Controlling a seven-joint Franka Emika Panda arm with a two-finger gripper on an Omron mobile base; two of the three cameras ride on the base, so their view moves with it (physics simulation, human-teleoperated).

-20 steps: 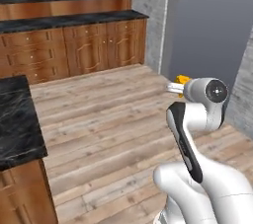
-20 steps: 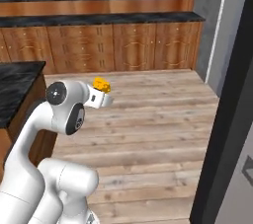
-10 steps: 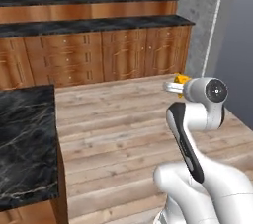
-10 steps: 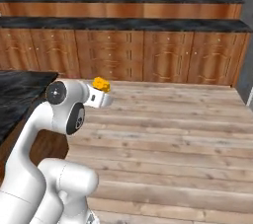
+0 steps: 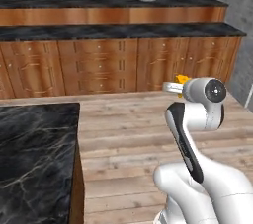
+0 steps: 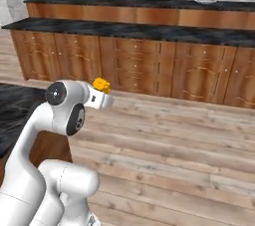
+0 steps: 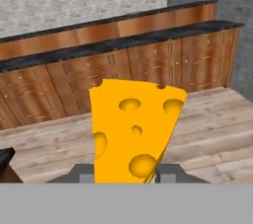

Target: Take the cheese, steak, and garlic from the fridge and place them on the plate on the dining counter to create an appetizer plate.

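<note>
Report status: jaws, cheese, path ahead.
Jaws shut on cheese, held up off the wood floor. Long counter ahead across the floor. Black-topped island close on the left.

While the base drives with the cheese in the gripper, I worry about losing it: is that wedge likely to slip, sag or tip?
The cheese stands upright between the fingertips with straight edges, so it looks stiff, unlikely to sag. It is gripped only at its lower end, most of it rising above the gripper, so a jolt might tilt it. Its smooth faces may be somewhat slippery.
</note>
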